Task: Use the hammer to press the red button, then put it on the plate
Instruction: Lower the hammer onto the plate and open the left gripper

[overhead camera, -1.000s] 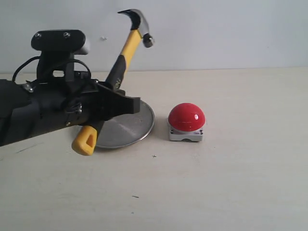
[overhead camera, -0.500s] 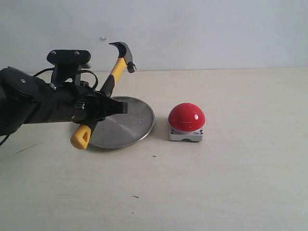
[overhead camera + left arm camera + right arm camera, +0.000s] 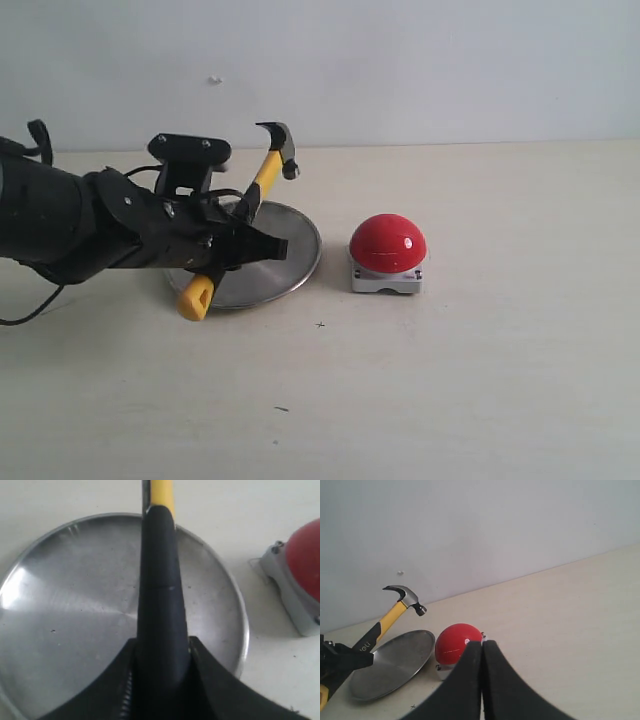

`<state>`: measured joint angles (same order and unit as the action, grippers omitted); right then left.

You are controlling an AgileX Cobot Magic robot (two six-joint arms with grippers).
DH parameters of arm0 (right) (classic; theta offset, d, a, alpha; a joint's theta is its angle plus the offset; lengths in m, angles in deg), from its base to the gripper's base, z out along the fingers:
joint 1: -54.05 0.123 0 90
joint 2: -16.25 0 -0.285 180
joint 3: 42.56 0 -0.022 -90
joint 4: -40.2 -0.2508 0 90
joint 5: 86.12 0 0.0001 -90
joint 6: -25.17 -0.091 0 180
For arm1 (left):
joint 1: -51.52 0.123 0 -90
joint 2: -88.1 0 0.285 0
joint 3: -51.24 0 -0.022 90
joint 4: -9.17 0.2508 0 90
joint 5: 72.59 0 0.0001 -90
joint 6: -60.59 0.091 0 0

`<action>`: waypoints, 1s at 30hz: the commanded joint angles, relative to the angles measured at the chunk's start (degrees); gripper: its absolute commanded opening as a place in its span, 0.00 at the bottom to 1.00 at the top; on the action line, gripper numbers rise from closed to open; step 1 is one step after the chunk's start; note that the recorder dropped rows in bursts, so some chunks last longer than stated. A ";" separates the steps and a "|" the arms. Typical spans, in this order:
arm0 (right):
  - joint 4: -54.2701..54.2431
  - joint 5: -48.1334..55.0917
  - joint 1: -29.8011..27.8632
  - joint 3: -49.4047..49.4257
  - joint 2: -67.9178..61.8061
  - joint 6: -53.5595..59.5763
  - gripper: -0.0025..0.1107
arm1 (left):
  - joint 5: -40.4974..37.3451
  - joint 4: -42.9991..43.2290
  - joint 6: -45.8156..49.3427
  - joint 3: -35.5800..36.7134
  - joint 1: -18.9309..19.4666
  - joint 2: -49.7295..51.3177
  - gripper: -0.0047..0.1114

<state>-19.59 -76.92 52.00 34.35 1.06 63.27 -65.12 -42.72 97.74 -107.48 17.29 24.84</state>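
Observation:
My left gripper (image 3: 243, 243) is shut on the black grip of the hammer (image 3: 262, 177), holding it over the silver plate (image 3: 285, 262). The hammer slants up and to the right: its steel head is above the plate's far rim, its yellow looped end (image 3: 196, 297) low at the plate's near-left edge. In the left wrist view the hammer handle (image 3: 161, 595) runs between the jaws across the plate (image 3: 65, 610). The red button (image 3: 388, 243) sits on its grey base right of the plate, untouched. My right gripper (image 3: 482, 647) is shut and empty, out of the exterior view.
The pale tabletop (image 3: 480, 380) stretches to the front and right of the red button. A white wall (image 3: 420, 60) closes the back. My left arm's black body (image 3: 60, 225) lies low over the table's left side.
My left arm has come down and shifted right with the hammer. The hammer's head has dropped from high above the table to just over the plate's far rim.

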 commanded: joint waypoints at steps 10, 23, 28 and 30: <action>0.15 0.05 0.10 0.30 0.26 0.19 0.02 | 8.91 5.39 -6.33 -1.10 0.44 4.02 0.04; 0.15 0.05 0.10 0.30 0.26 0.19 0.02 | 7.19 6.91 -12.77 -1.10 0.44 4.59 0.04; 0.15 0.05 0.10 0.30 0.26 0.19 0.02 | 5.27 7.54 -12.78 -2.00 0.48 6.38 0.04; 0.15 0.05 0.10 0.30 0.26 0.19 0.02 | 4.71 7.54 -13.37 -2.50 0.60 7.43 0.04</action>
<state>-19.59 -76.92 52.00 34.35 1.06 63.27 -62.49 -36.20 85.22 -108.68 17.58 31.78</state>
